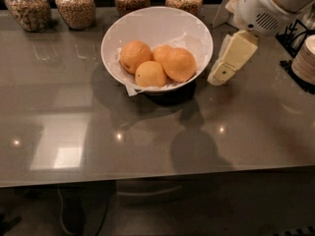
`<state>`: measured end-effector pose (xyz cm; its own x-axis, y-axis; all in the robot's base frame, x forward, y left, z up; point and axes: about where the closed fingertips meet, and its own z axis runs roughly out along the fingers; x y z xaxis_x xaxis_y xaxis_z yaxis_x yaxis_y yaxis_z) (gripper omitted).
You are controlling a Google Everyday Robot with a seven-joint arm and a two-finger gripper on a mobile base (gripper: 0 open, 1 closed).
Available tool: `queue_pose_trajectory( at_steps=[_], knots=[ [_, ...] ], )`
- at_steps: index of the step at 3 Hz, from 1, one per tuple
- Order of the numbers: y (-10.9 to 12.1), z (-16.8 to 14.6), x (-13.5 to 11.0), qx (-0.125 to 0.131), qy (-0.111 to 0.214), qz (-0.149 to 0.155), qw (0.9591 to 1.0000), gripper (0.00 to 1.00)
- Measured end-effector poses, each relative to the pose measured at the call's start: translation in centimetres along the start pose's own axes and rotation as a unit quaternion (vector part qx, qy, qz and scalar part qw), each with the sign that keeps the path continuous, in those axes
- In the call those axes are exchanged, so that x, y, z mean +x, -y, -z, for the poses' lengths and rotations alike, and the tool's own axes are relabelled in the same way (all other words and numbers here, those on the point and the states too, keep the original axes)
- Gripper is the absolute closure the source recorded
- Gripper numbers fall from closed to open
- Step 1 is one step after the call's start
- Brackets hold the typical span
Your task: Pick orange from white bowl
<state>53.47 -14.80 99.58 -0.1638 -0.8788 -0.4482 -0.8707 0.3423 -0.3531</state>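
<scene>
Fingers [230, 59] beside white bowl [156, 22], apart from orange [180, 64]

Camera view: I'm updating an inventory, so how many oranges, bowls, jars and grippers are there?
Oranges: 4, all in the bowl
White bowl: 1
Glass jars: 4, along the back edge
Gripper: 1, just right of the bowl's rim
Total: 10

A kitchen, by the glossy grey counter [74, 132], glass jars [75, 6] of grain at the back, white bowl [147, 26] of oranges [179, 64] and stacked dishes [306, 58]. The gripper [219, 75] hangs just beside the bowl.
</scene>
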Motion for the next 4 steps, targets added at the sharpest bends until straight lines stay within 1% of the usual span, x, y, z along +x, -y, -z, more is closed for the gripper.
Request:
queue_pose_trajectory(
  at_steps=[1,2,3,4],
  knots=[
    [1.9,-3.0,-1.3,-0.022,0.036,-0.02,0.9989,0.0],
    [2.8,-5.4,-2.6,-0.043,0.058,-0.032,0.9969,0.04],
    [3.0,-7.0,-3.4,-0.06,0.068,-0.038,0.9951,0.23],
    [2.9,-8.2,-3.8,-0.074,0.071,-0.041,0.9939,0.38]
  ],
)
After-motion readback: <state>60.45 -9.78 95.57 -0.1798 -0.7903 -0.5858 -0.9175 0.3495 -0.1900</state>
